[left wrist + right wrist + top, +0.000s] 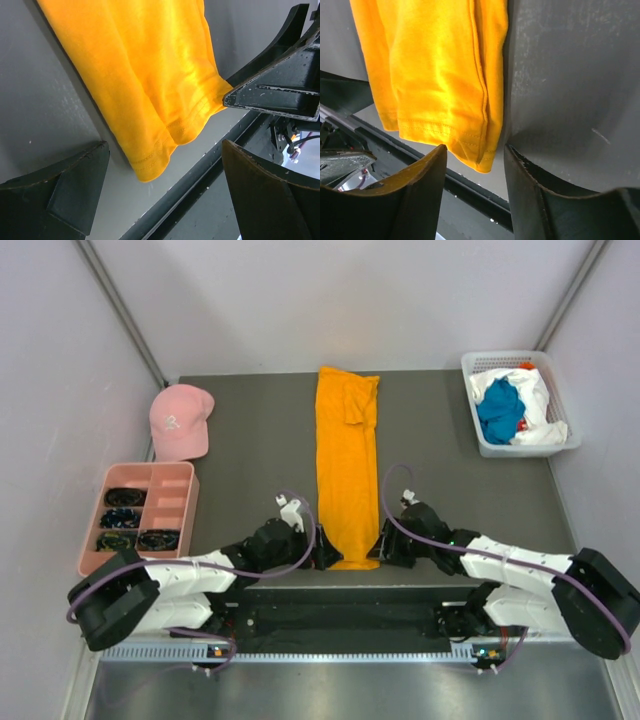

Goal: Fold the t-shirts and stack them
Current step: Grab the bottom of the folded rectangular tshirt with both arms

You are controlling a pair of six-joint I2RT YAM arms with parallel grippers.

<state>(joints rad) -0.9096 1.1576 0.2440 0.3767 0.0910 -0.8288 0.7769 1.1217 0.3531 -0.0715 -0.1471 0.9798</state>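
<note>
The orange-yellow t-shirt [347, 460] lies folded into a long narrow strip down the middle of the table, its hem at the near edge. My left gripper [325, 552] sits at the hem's left corner [150, 167], which lies between its wide-open fingers [75, 192]. My right gripper [380, 545] is at the hem's right corner [485, 162]. Its jaws stand narrowed on either side of that corner, with a gap still showing. A teal-blue t-shirt [498, 410] and a white one [537, 400] lie crumpled in the basket.
The white basket [520, 447] stands at the back right. A pink cap [180, 420] lies at the back left, with a pink compartment tray [192, 515] in front of it. The table's dark front rail [200, 180] runs just below the hem.
</note>
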